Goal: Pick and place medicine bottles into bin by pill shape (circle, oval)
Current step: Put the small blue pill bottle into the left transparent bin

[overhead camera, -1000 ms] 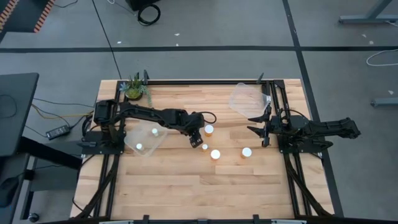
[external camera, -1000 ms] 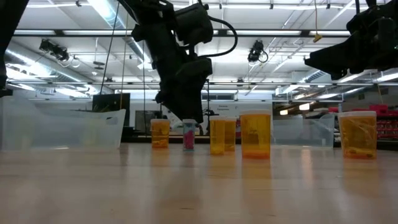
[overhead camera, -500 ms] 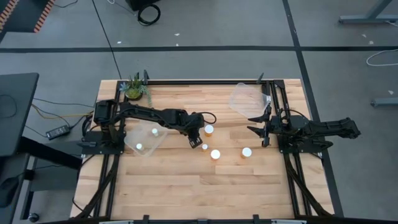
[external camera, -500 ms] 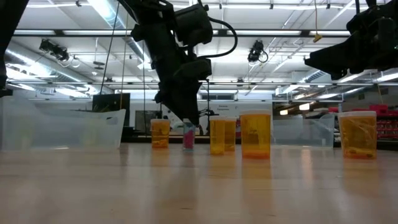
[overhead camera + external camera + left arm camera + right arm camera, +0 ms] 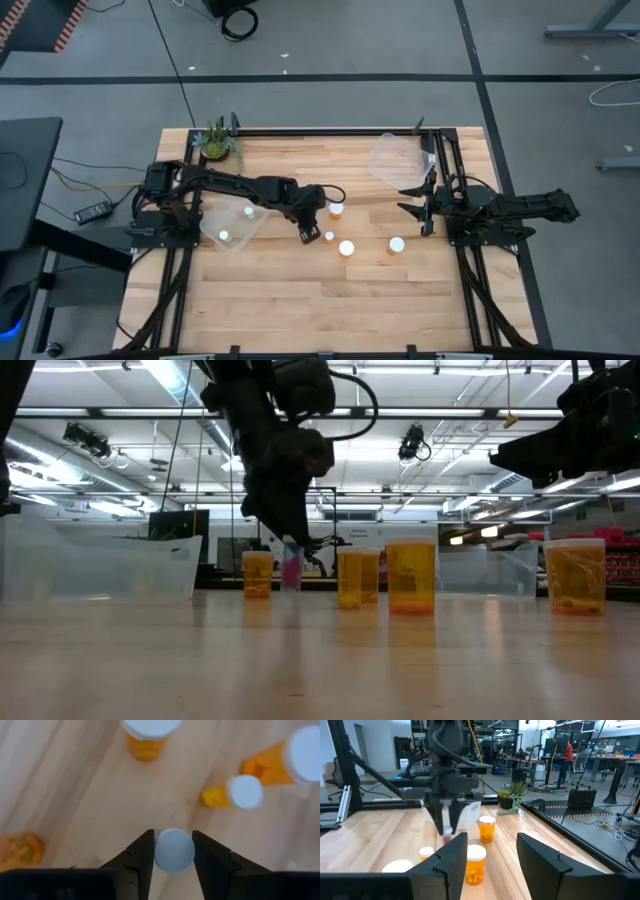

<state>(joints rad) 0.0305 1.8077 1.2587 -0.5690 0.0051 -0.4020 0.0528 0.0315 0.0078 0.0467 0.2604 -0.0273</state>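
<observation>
On the wooden table (image 5: 300, 300), near its middle, a small pink-filled bottle (image 5: 174, 851) is clamped by the left gripper (image 5: 304, 232) and looks lifted clear. The pick step appears done; a carry left to the clear bin (image 5: 232, 225) seems called for next. The right gripper (image 5: 422, 212) is parked at the right, partly open and empty.
</observation>
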